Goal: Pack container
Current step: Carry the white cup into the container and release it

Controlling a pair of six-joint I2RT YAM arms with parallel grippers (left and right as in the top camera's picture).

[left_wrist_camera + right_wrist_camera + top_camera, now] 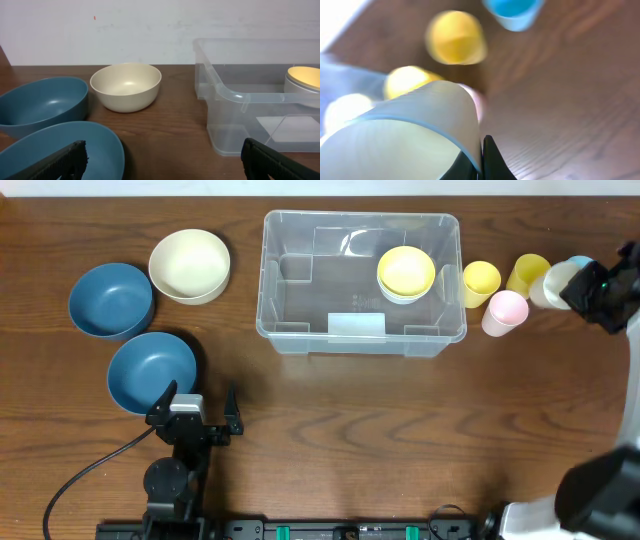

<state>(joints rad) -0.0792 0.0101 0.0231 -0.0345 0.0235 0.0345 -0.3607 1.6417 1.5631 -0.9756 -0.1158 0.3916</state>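
a large clear container (362, 216) sits at the far middle of a brown table (400, 440), with a yellow bowl (406, 270) nested on a white one at its right end. just right of it stand a yellow cup (481, 280) and a pink cup (505, 312). the right gripper (588, 285) pinches the wall of a cream cup (410, 135) beside them. the left gripper (198, 412) rests spread wide and empty near a blue bowl (150, 370). risk: with so thin a pinch, the cream cup could swing, clip the container's wall or topple the pink cup.
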